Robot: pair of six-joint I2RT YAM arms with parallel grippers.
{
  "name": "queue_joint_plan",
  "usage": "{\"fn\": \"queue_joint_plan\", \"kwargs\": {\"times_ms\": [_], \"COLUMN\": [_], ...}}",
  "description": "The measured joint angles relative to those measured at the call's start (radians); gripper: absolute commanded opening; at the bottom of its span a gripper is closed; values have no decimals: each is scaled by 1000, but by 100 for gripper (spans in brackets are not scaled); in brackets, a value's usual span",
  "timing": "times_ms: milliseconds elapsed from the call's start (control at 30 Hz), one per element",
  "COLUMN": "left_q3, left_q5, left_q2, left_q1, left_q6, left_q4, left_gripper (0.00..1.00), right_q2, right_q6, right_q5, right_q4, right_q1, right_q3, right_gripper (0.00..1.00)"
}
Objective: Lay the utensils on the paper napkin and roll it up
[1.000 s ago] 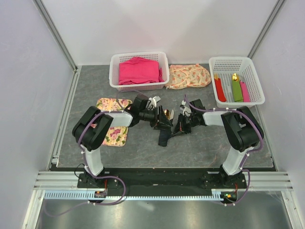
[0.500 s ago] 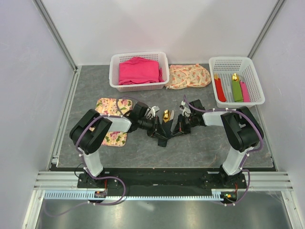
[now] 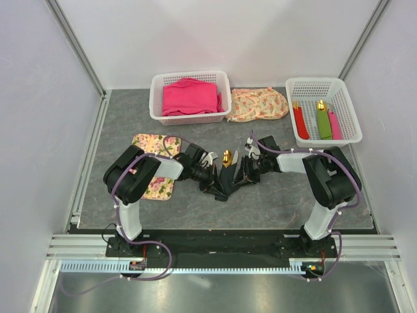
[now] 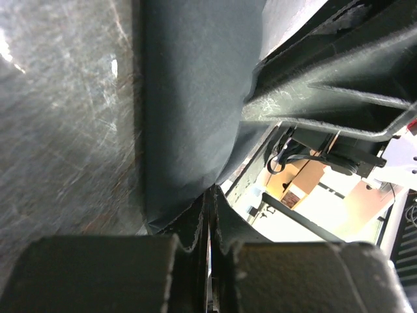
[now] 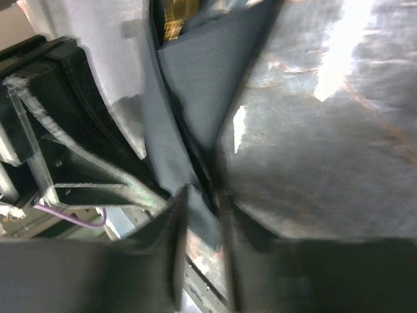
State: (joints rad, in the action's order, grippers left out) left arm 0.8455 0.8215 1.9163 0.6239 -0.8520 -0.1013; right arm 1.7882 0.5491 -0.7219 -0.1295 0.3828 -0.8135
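The left fingers (image 4: 199, 235) are pressed together on an edge of the black napkin (image 4: 189, 98). The right fingers (image 5: 177, 235) are opening to let go of a fold on the opposite side, mid-table (image 3: 293, 195). One gold-headed utensil (image 3: 227, 157) pokes out of the bundle. The paper looks light, limp and easily torn, so the edges beside the utensil seem the safest hold. Compared with a second ago, the left wrist sits nearer the table's near edge, uncovering more of the gold head.
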Motion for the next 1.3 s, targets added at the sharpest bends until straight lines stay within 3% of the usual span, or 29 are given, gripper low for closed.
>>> {"fn": "queue_joint_plan", "kwargs": {"times_ms": [133,333,533,800,900,1167,1300], "left_q3": [7,13,19,25,25,-3,-11], "left_q5": [0,0,-3,-5,-5,-34,-47], "left_q2": [2,3,4,5,5,-48,-107], "left_q1": [0,0,1,2,2,2,2], "left_q6": [5,9,13,18,23,27,27], "left_q4": [14,27,37,48,48,27,-1], "left_gripper": [2,2,2,4,7,28,32], "right_q2": [-34,-39,-4,34,39,44,44], "right_q6": [-5,-19,-26,-30,-29,-30,-31], "right_q5": [13,54,79,91,88,79,76], "right_q4": [-8,-23,-21,-8,-3,14,20], "right_q1": [8,7,8,15,15,15,15], "right_q3": [-10,-53,-87,-91,-90,-84,-80], "right_gripper": [60,63,45,0,0,0,0]}}
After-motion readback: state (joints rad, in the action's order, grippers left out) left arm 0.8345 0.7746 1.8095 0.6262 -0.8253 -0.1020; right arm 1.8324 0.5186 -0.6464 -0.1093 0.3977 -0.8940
